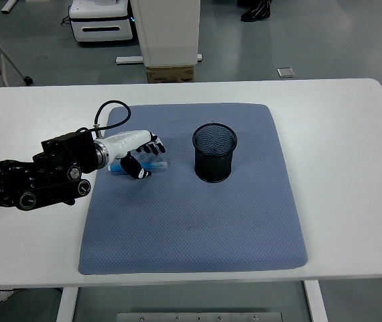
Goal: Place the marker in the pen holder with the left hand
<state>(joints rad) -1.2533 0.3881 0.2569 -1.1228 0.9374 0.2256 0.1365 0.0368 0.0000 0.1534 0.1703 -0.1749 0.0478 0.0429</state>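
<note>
A blue marker [152, 164] lies flat on the blue-grey mat [191, 215], left of a black mesh pen holder [214, 153] that stands upright near the mat's centre. My left hand [141, 153] reaches in from the left and hovers right over the marker. Its fingers are spread above the marker and the thumb [135, 168] hangs down on the marker's near side. The hand covers the marker's middle; only its ends show. I cannot see a firm grasp. The right arm is out of view.
The mat lies on a white table [352, 134]. A black cable [107, 111] loops above my left wrist. Beyond the table's far edge stand a cardboard box [171, 72] and white equipment on the floor.
</note>
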